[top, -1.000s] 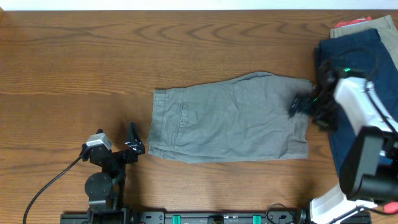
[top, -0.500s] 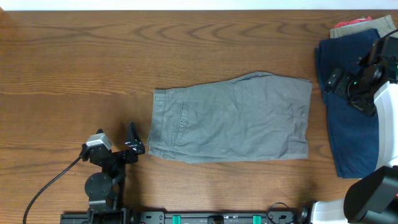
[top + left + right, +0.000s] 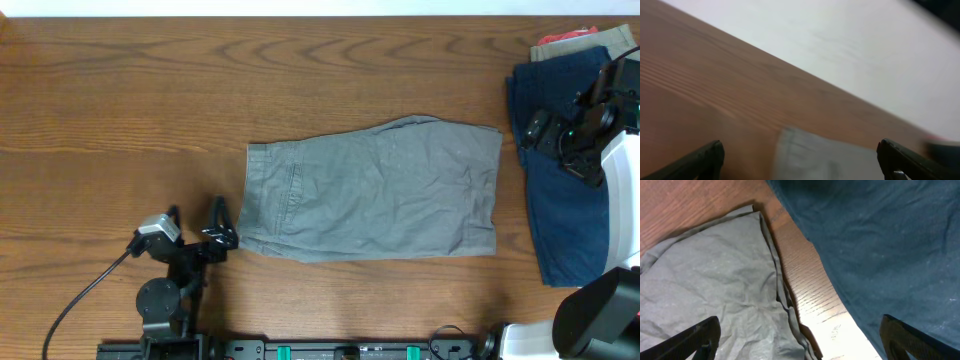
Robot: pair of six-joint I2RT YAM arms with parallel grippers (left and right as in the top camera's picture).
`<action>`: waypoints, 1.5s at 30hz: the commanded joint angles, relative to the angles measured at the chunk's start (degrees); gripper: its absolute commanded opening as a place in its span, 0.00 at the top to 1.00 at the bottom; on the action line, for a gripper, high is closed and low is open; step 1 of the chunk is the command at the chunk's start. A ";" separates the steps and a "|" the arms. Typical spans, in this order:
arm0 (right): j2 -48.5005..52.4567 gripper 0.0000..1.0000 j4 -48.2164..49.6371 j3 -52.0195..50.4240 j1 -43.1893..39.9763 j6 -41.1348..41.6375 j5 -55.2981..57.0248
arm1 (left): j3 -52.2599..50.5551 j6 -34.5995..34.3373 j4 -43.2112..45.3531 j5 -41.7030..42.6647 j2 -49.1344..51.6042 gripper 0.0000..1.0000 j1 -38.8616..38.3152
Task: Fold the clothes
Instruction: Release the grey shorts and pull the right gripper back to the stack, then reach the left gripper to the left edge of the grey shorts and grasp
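Flat shorts [image 3: 372, 190] ctr of table [image 3: 120, 90], shorts pile [image 3: 570, 220] to rt.

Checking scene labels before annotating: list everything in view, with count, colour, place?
grey shorts: one, grey, spread flat mid-table
navy shorts: one, dark blue, right edge of the table
tan garment: one, tan, far right corner, partly under the navy shorts
red-orange garment: one sliver, far right corner
table: one, brown wood
cable: one, black, near-left edge
left end effector: one, black, open, beside the grey shorts' near-left corner
right end effector: one, black, open, over the navy shorts
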 commanded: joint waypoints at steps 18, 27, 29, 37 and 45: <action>0.07 0.01 0.00 0.20 -0.26 -0.72 0.50 | 28.57 6.73 -16.28 20.70 30.64 0.02 0.22; 0.07 0.01 0.00 0.20 -0.26 -0.72 0.50 | 60.48 21.84 -47.71 20.59 67.78 0.02 0.17; 0.07 0.01 -0.02 0.20 -0.26 -0.72 0.50 | 62.16 21.81 -45.86 20.59 73.22 0.02 0.17; 0.07 0.01 0.00 0.20 -0.26 -0.72 0.50 | 62.14 22.34 -42.01 19.52 89.64 0.02 0.17; 0.07 0.01 0.00 0.20 -0.26 -0.72 0.50 | 62.14 32.48 -41.75 18.62 96.98 0.02 0.22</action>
